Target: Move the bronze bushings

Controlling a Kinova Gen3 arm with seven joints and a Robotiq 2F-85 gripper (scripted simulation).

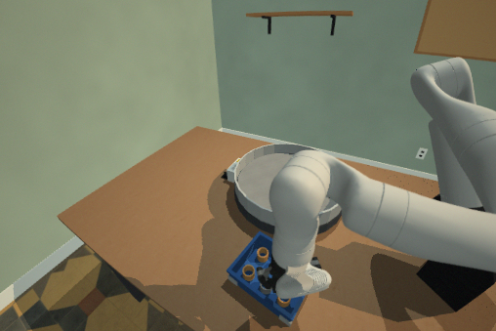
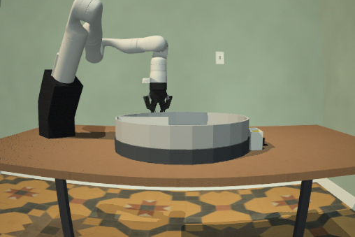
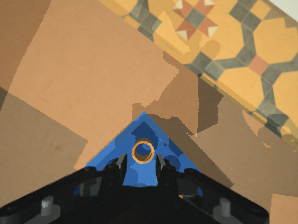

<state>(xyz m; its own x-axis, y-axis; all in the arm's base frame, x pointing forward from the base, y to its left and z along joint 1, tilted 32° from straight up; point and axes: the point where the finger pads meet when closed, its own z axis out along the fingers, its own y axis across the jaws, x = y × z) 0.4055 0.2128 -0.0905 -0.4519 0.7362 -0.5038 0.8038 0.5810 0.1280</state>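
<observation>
Over crate (image 1: 238, 258) (image 3: 131, 176): jaws (image 1: 268, 276) (image 2: 158, 110) partly spread, nothing seen gripped.
Inside crate: three bronze bushings (image 1: 248, 272) seen upright; more may be hidden by the arm (image 1: 299, 202) (image 2: 158, 66).
Turntable (image 1: 254, 180) (image 2: 182, 135): partly blocked from view.
</observation>
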